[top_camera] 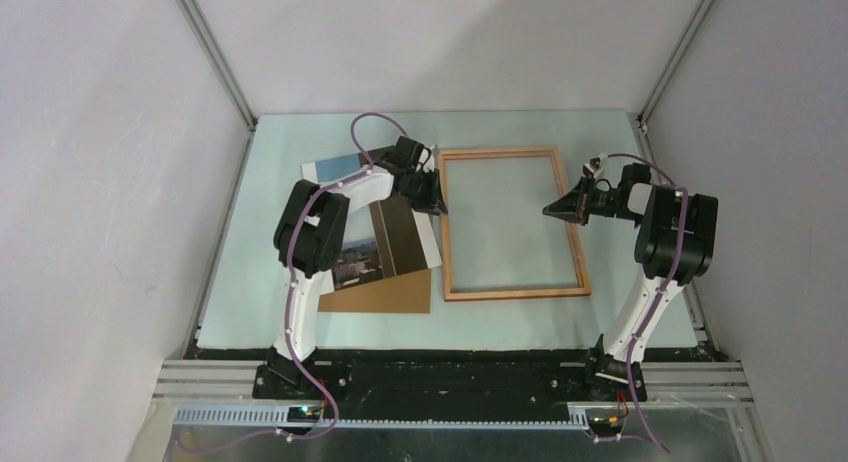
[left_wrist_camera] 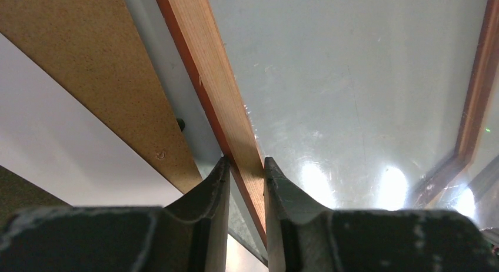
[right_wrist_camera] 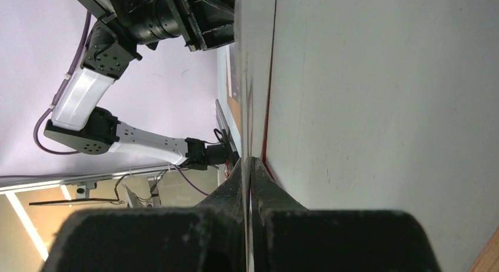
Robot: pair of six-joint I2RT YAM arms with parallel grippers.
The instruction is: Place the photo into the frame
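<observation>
Plainly, the left gripper (left_wrist_camera: 245, 163) clamps the frame (left_wrist_camera: 210, 78) by one rail; the right gripper (right_wrist_camera: 250, 161) is shut.

A pale green table top (top_camera: 500, 327) sits in a booth of plain white walls (top_camera: 100, 182), with silver aluminium posts (top_camera: 209, 52) at the back corners. A black strip (top_camera: 450, 367) and a slotted silver rail (top_camera: 430, 414) line the near edge under even light.

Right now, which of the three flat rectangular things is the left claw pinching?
The orange-brown wooden frame: the left gripper is closed on its left rail. The photo and brown backing board lie beside it, ungripped.
</observation>
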